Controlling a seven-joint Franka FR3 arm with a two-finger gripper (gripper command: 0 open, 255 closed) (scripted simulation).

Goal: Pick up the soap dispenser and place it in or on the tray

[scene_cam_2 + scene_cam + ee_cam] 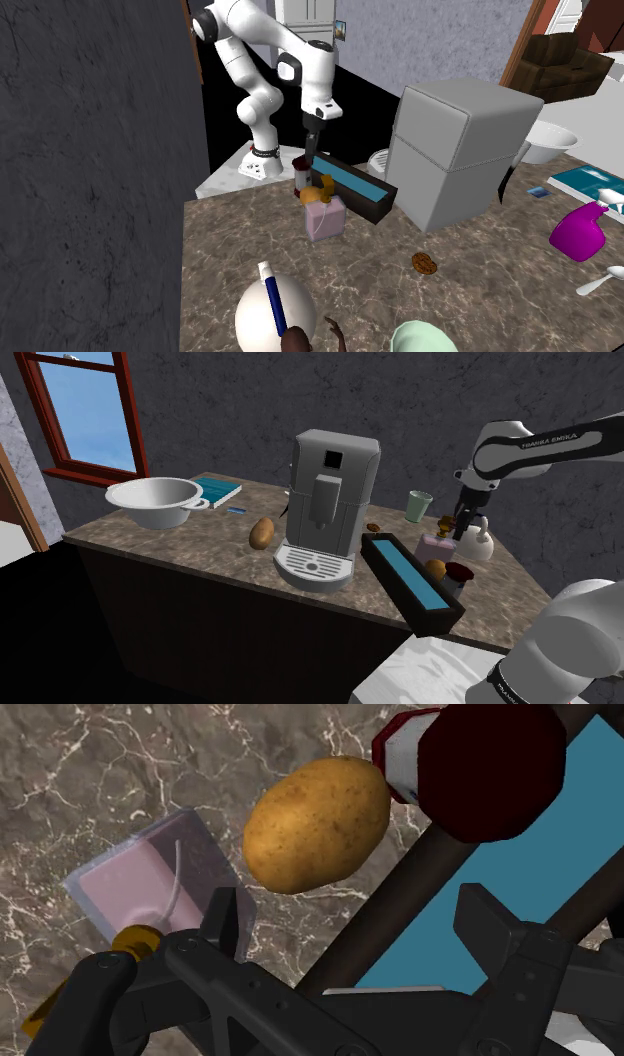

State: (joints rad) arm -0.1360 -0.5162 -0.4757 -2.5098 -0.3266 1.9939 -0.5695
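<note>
While pincer (350, 909) gapes, soap dispenser (140, 889) sits alongside.

home kitchen, coffee machine (326, 502), marble counter (190, 542)

Pale pink soap dispenser (140, 884) (amber pump (135, 941)) beside the black claw (352, 914), speckled tan potato (317, 824) past it, dark tray (540, 844) with blue floor, white-veined brown marble counter (90, 774).
</note>
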